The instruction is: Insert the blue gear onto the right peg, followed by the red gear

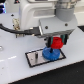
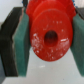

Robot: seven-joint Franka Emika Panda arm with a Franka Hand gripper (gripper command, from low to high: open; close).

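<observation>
On the exterior view's left a black cable crosses the white bench (image 1: 15,60), then the black-framed plate (image 1: 36,58) w/ the blue gear (image 1: 51,53) lying over its right end, presumably already on the right peg, whose dark tip shows through the gear's centre. Just above it the tool (image 1: 56,42) is clamped on the red gear (image 1: 56,43); wrist view shows green pads (image 2: 23,42) tight on the rim either side, bore facing the cam. To do this well: keep gear level, centre bore over peg, lower slowly, release only once seated; bench is glossy, dark floor past its near edge
</observation>
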